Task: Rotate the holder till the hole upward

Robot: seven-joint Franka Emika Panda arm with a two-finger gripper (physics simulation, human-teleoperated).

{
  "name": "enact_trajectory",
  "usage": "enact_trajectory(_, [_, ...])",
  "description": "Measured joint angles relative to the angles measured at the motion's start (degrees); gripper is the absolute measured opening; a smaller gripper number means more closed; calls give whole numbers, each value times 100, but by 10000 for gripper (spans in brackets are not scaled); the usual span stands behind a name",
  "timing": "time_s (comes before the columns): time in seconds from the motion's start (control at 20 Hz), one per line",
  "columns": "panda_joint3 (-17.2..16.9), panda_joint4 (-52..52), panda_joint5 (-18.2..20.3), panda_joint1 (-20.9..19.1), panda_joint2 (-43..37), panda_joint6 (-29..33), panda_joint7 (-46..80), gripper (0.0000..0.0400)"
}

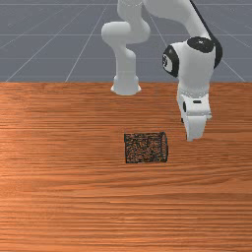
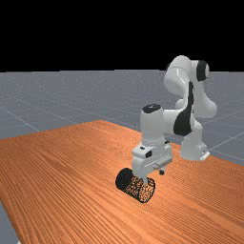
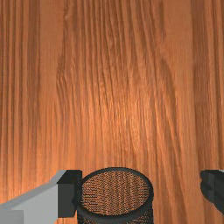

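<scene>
Off-centre claw [image 1: 195, 137] closure may roll the holder [image 1: 145, 148].
The claw is widely opened, nothing gripped; a shove could be caused by the rim [image 3: 116, 216] being set nearer one finger [image 3: 69, 194]. On the table [image 1: 64, 197], the long axis is laid flat, ringed end directed to the front view's right; the hole's end cannot be confirmed.

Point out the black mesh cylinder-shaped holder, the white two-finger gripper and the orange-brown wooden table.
Mesh holder [image 1: 143, 148]: front view, middle of its side wall.
Gripper [image 3: 141, 192]: wrist view, midway between its parted fingertips.
Table [image 1: 59, 197]: front view, bare wood.
</scene>
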Motion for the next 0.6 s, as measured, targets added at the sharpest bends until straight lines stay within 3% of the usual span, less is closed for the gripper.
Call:
enact_trajectory(0.2, [13,284,13,-6,704,200,-45,400])
enact_trajectory(0.25, [-277,-119,-397,266,645,884,337,400])
enact_trajectory(0.3, [-562,127,-766,557,865,599,710,400])
enact_trajectory(0.4, [-687,225,-885,691,1073,590,837,400])
enact_trajectory(0.45, [-980,793,-1246,1019,1419,-156,1147,400])
enact_trajectory(0.5, [-1436,2329,-1700,1355,2228,-1589,1066,400])
enact_trajectory(0.55, [-430,35,-566,511,1081,1037,563,400])
enact_trajectory(0.6, [-565,140,-731,673,1209,970,749,400])
